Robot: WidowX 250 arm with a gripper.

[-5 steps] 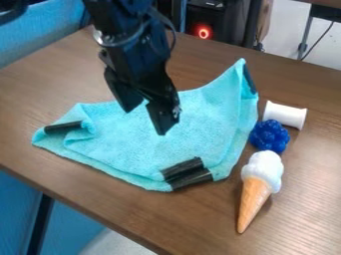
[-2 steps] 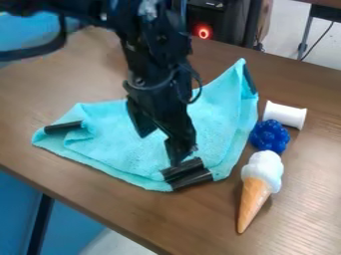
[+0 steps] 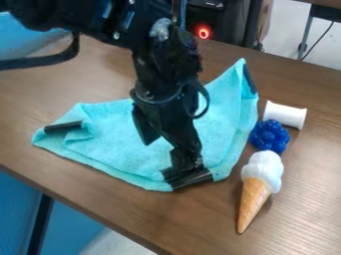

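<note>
Table [image 3: 309, 172] carries a turquoise towel [image 3: 116, 144] near its lower-left edge. Over the towel hangs the black gripper [image 3: 165, 158], fingers apart, nothing visibly held, its lower finger at the paired black strips [image 3: 192, 180], whose long axis slants toward the ice-cream cone [image 3: 258, 185].

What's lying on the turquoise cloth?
Black strips sit at edges of the cloth; the tool partly hides the near ones, and whatever lies directly behind it is hidden.
</note>
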